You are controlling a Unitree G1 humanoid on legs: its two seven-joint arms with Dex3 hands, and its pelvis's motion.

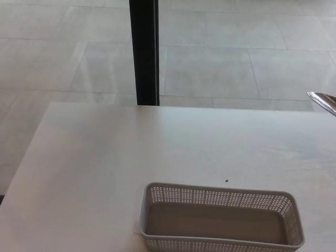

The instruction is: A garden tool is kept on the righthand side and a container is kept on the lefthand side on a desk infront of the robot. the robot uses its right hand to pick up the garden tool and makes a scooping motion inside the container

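A grey perforated plastic basket (220, 197) stands empty at the near edge of the white desk (131, 152). Only the shiny metal tip of the garden tool (324, 100) shows at the right edge of the picture, raised above the desk's far right side. The rest of the tool and whatever holds it lie outside the frame. Neither of my hands shows.
A black vertical post (144, 52) rises behind the desk's far edge. Grey tiled floor (226, 58) lies beyond. A small dark speck (226, 181) sits on the desk just behind the basket.
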